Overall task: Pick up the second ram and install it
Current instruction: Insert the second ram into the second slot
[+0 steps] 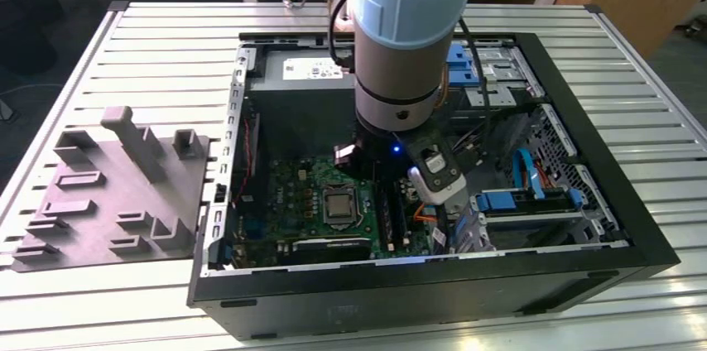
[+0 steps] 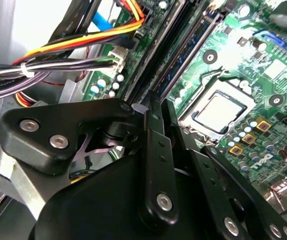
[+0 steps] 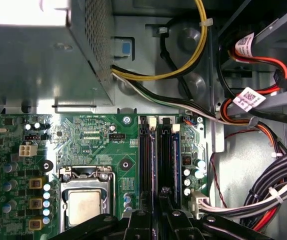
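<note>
Inside the open computer case (image 1: 651,227), the gripper (image 1: 438,194) hangs over the green motherboard (image 1: 298,194). In both wrist views its black fingers (image 3: 151,222) stand close together at the near end of the memory slots (image 3: 147,150). The second ram (image 3: 175,155), a thin dark strip with bluish chips (image 2: 188,57), stands on edge in a slot and runs straight into the fingertips. The gripper (image 3: 158,212) is still slightly open around that end, and its body (image 2: 156,107) hides where ram and slot meet.
The processor socket (image 3: 85,205) lies beside the slots. The grey power-supply box (image 3: 38,55) and cable bundles (image 3: 263,190) crowd the case around the gripper. A blue drive bracket (image 1: 519,202) sits at the exterior view's right. A grey parts fixture (image 1: 111,194) lies outside the case.
</note>
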Robot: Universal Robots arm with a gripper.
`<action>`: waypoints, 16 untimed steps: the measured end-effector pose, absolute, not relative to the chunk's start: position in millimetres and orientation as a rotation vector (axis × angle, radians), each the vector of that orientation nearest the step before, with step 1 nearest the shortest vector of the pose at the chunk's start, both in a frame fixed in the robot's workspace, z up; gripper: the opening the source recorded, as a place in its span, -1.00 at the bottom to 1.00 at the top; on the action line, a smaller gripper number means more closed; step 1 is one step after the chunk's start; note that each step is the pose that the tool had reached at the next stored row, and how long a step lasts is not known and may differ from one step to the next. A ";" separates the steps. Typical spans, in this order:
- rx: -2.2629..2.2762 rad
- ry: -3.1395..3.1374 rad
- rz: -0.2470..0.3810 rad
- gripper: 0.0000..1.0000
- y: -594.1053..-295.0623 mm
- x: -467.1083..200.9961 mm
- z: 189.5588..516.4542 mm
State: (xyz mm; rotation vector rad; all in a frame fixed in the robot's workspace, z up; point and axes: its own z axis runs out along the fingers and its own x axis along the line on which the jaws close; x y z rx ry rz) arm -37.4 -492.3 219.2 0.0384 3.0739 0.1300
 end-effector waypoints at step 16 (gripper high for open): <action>0.039 3.074 0.130 -0.76 -495.5 -37.4 219.2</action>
